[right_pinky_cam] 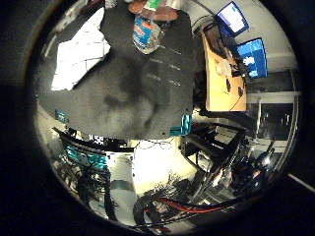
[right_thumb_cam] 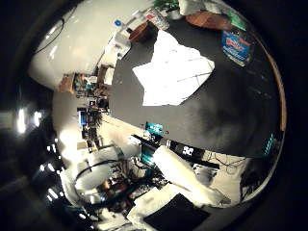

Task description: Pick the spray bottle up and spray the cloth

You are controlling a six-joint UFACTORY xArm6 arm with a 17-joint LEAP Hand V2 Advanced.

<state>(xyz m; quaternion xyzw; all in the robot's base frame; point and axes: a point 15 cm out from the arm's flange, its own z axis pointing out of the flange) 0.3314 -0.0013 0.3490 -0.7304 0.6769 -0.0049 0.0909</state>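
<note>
A clear spray bottle (right_pinky_cam: 145, 34) with a blue label stands upright on the dark table (right_pinky_cam: 138, 93), near its far edge. It also shows in the right thumb side palm view (right_thumb_cam: 236, 44). A crumpled white cloth (right_thumb_cam: 173, 72) lies flat on the table beside the bottle, a little away from it; in the right little finger side palm view the cloth (right_pinky_cam: 81, 54) lies by the table's side edge. My hand is high above the table, well away from both. The white arm (right_thumb_cam: 183, 173) reaches in below the table's near edge.
A brown object (right_thumb_cam: 207, 17) sits behind the bottle. Small boxes (right_thumb_cam: 135, 34) stand at the table's far corner. A wooden desk (right_pinky_cam: 221, 74) with two lit monitors (right_pinky_cam: 246, 54) stands beside the table. Equipment clutters the floor (right_pinky_cam: 167, 197) by the near edge.
</note>
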